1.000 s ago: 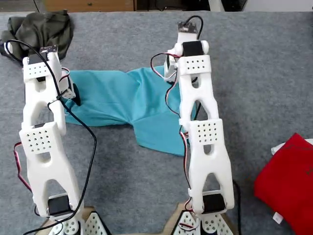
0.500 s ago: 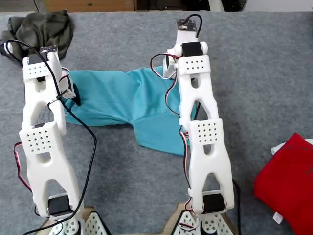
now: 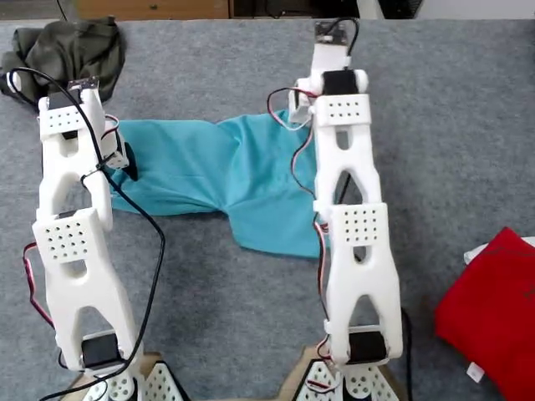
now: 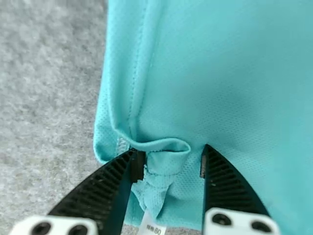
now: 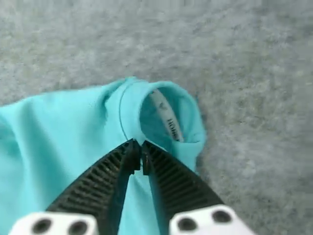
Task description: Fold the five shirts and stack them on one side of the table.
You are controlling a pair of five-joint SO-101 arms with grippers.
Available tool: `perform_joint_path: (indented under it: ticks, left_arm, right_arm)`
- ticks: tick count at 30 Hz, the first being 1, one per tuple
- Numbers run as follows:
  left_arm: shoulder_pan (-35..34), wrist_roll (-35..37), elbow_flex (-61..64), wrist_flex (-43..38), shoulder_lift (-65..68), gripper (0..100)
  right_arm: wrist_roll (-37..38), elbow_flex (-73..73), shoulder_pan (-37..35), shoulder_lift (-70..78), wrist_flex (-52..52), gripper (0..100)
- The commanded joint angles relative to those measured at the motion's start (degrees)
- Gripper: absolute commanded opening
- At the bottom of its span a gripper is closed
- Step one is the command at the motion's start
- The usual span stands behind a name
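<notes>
A teal shirt (image 3: 209,167) lies spread and creased on the grey table, between my two arms. At its left edge, my left gripper (image 4: 168,154) stands part open around a bunched fold of the hem (image 4: 161,147) with a small tag between its fingers; its dark finger (image 3: 125,159) shows in the high view. My right gripper (image 5: 141,149) is shut on the rim of the shirt's collar (image 5: 168,117), at the shirt's far right end under the right arm (image 3: 338,109). A crumpled olive shirt (image 3: 71,46) lies in the far left corner. A folded red shirt (image 3: 493,309) rests at the right edge.
Something white (image 3: 475,249) peeks out from under the red shirt. Bare grey mat (image 3: 443,125) lies to the right of the right arm and in front of the teal shirt. A wooden edge (image 3: 150,8) runs along the far side.
The right arm has shifted to the right and slightly away, drawing the collar end of the teal shirt with it. The left arm has not moved.
</notes>
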Motion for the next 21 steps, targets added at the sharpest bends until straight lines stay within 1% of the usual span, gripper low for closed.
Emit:
perform_joint_path:
  ticks: [1,10,16,18,21]
  left_arm:
    - [0.88,-0.44,-1.67,-1.58,0.04,21]
    - [0.88,-0.44,-1.67,-1.58,0.04,21]
    - [0.88,-0.44,-1.67,-1.58,0.04,21]
    - [0.88,-0.44,-1.67,-1.58,0.04,21]
    - [0.88,-0.44,-1.67,-1.58,0.04,21]
  right_arm:
    - [0.7,-4.62,1.89,-0.75,-1.14,0.7]
    - [0.7,-4.7,4.09,-0.92,-7.65,0.7]
    - [0.79,-4.7,4.09,-0.92,-6.42,1.3]
    - [2.11,-4.7,3.82,-1.01,-4.48,4.5]
    - [3.78,-4.7,3.82,-1.01,-2.2,14.3]
